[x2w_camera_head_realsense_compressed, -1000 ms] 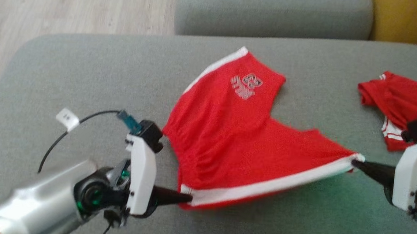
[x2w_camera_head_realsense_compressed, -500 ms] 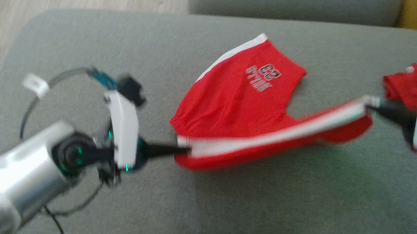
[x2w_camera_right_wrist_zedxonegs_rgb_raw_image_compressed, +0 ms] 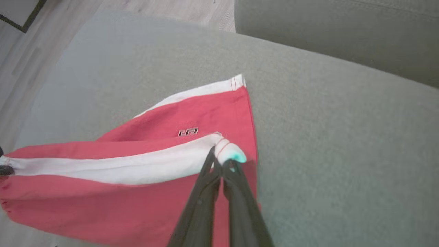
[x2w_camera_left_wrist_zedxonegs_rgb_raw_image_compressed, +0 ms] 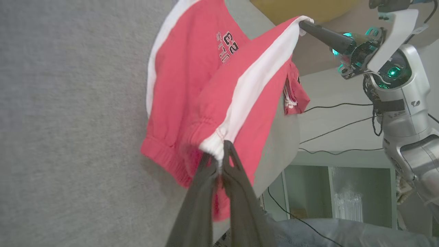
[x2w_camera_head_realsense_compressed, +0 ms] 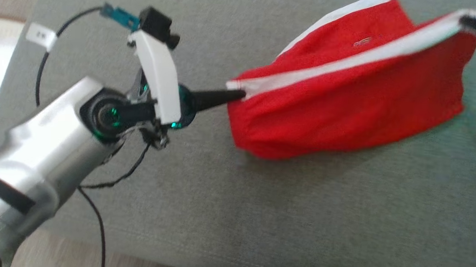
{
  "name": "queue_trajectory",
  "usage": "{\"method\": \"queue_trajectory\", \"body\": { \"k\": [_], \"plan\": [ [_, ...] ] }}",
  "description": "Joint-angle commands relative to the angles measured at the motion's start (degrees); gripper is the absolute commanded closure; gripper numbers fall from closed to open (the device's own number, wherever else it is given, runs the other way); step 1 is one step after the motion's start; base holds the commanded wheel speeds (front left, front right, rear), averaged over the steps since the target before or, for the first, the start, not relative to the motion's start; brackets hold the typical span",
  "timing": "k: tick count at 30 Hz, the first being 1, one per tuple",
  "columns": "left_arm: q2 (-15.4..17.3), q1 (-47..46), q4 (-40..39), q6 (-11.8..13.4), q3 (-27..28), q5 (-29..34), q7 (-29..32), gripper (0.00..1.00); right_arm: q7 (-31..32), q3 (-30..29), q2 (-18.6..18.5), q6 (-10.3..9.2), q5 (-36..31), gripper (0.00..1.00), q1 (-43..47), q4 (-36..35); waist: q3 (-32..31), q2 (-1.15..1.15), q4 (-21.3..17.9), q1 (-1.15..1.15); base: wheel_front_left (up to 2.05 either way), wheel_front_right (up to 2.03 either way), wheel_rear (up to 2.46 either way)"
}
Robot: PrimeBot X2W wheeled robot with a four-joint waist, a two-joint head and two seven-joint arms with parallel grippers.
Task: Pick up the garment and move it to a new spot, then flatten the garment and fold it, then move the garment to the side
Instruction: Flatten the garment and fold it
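Pinching red shorts by the white stripe are left gripper and right gripper (mostly cut off); lettering blurred.

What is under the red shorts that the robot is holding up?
The grey cushion lies beneath the red shorts; their far leg rests on it. The left gripper and right gripper pinch the white stripe. The patch directly below is hidden by hanging cloth.
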Motion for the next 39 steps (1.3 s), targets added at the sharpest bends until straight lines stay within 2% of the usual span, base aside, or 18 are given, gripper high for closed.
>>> {"method": "queue_trajectory", "body": {
  "k": [1, 12, 22, 23, 24, 25, 26, 31, 35, 38, 39],
  "plan": [
    [1.4, -3.8, -0.7, -0.4, 3.3, 0.7, -0.6, 1.00, -0.2, -1.0, -0.4, 0.42, -0.9, 1.00, -1.5, 0.0, 3.3, 0.00, 3.1, 0.00, 0.00, 0.00, 0.00],
    [-1.3, -5.0, -0.5, -0.4, 5.0, 4.2, -3.4, 1.00, -3.4, -0.5, 2.2, 0.42, -3.4, 1.00, -6.8, 7.7, 8.0, 0.00, 6.4, 0.00, 0.00, 0.00, 0.00],
    [-2.1, -5.2, 1.0, -0.4, 5.2, 7.0, -5.8, 1.00, -8.7, 0.2, 3.5, 0.42, -3.7, 1.00, -8.3, 9.3, 10.1, 0.00, 7.4, 0.00, 0.00, 0.00, 0.00],
    [-2.2, -5.3, 1.3, -0.4, 5.2, 7.1, -6.0, 1.00, -9.1, 0.3, 3.8, 0.42, -3.6, 0.81, -8.3, 9.7, 10.2, 0.00, 7.4, 0.00, 0.00, 0.00, 0.00],
    [-2.3, -5.4, 1.5, -0.4, 5.2, 7.3, -6.1, 0.88, -9.4, 0.5, 4.1, 0.42, -3.5, 0.49, -8.2, 10.0, 10.2, 0.00, 7.3, 0.00, 0.00, 0.00, 0.00],
    [-2.5, -5.4, 1.8, -0.4, 5.2, 7.3, -6.2, 0.45, -9.6, 0.7, 4.5, 0.42, -3.4, 0.00, -8.1, 10.3, 10.2, 0.00, 7.2, 0.00, 0.00, 0.00, 0.00],
    [-2.6, -5.4, 2.2, -0.4, 5.2, 7.4, -6.3, 0.00, -9.9, 0.9, 4.8, 0.42, -3.2, 0.00, -7.9, 10.5, 10.1, 0.00, 7.0, 0.00, 0.00, 0.00, 0.00],
    [-2.4, -5.8, 4.7, -0.4, 4.2, 8.7, -5.7, 0.00, -12.1, 1.4, 6.5, 0.42, -1.4, 0.00, -6.1, 10.6, 8.2, 0.00, 6.3, 0.00, 0.00, 0.00, 0.00],
    [-0.4, -6.9, 5.5, -0.4, 2.6, 12.8, -7.2, 0.00, -17.1, 1.2, 6.8, 0.42, -0.2, 0.00, -4.0, 7.8, 5.6, 0.00, 5.5, 0.00, 0.00, 0.00, 0.00],
    [2.2, -7.7, 5.4, -0.4, 1.2, 18.8, -11.8, 0.00, -23.7, 0.2, 6.0, 0.42, 0.1, 0.00, -2.2, 5.9, 3.6, 0.00, 5.0, 0.00, 0.00, 0.00, 0.00],
    [3.3, -7.5, 5.3, -0.3, 1.6, 22.5, -17.3, 0.00, -28.7, 0.2, 5.3, 0.42, -0.8, 0.00, -0.7, 5.6, 2.4, 0.00, 4.8, 0.00, 0.00, 0.00, 0.00]
  ]
}}
